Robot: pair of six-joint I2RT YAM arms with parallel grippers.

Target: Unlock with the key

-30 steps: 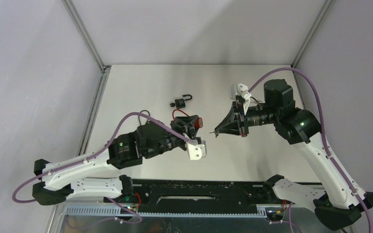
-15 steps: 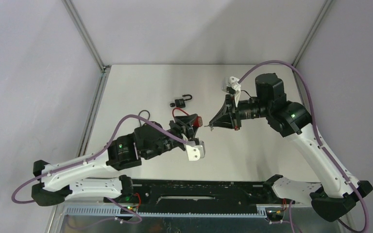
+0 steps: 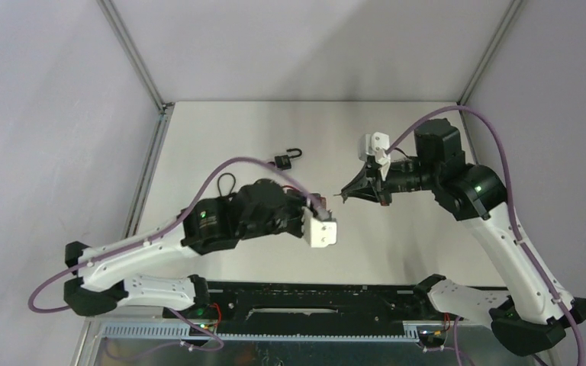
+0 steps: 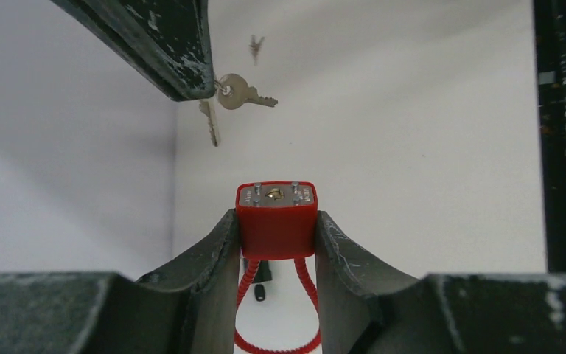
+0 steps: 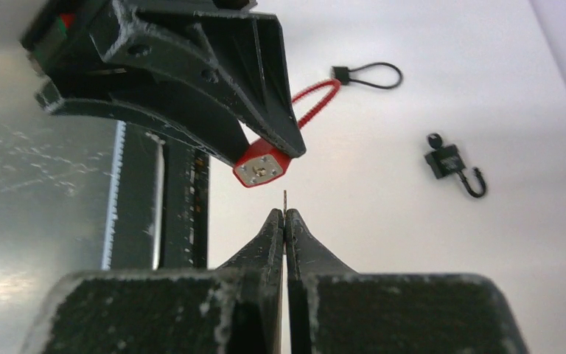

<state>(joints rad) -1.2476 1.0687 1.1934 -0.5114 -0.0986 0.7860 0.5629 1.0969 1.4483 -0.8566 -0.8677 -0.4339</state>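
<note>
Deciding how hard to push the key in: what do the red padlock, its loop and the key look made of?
Red padlock: body looks like matte red plastic or coating, no glare; its end face is silvery metal with small screws and a brassy keyway. Loop: apparently red-sheathed cable, ribbed and curved. Key: dull silvery metal, plating unclear.
</note>
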